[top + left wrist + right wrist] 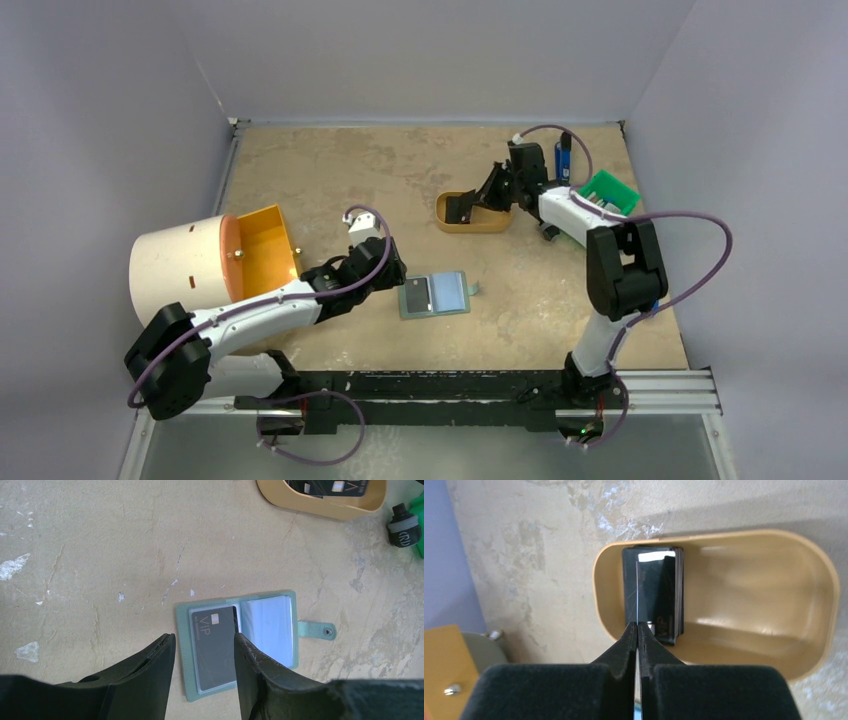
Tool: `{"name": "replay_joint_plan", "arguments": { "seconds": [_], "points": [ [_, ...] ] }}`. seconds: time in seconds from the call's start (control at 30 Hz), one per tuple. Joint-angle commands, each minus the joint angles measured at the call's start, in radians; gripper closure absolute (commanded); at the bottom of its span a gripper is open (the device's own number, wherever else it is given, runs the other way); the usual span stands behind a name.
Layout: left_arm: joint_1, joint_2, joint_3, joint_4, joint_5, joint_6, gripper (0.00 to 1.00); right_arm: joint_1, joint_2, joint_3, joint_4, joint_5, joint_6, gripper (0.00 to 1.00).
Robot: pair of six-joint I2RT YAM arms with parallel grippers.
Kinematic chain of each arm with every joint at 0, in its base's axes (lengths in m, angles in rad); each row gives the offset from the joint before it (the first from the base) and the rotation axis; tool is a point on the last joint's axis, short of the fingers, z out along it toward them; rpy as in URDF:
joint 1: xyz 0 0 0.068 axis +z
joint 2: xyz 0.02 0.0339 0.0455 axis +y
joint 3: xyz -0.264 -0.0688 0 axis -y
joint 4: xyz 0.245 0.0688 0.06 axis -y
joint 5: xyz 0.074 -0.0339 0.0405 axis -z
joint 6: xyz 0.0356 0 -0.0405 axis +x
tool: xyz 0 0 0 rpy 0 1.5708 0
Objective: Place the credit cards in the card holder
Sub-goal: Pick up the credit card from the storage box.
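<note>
Your right gripper is pressed together on one credit card, seen edge-on, above the stack of black cards at one end of the tan tray, which sits toward the table's far edge, right of centre. Your left gripper is spread, holding nothing, above the card holder. The holder lies open between the middle of the table and the near edge, with a black VIP card in its left sleeve.
</note>
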Motion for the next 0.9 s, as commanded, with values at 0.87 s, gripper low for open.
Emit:
{"name": "replay_joint_plan", "arguments": {
  "seconds": [0.87],
  "points": [
    [-0.001, -0.044, -0.014, 0.223, 0.092, 0.051, 0.55, 0.288, -0.667, -0.094, -0.251, 0.274, -0.188, 1.00]
  ]
}}
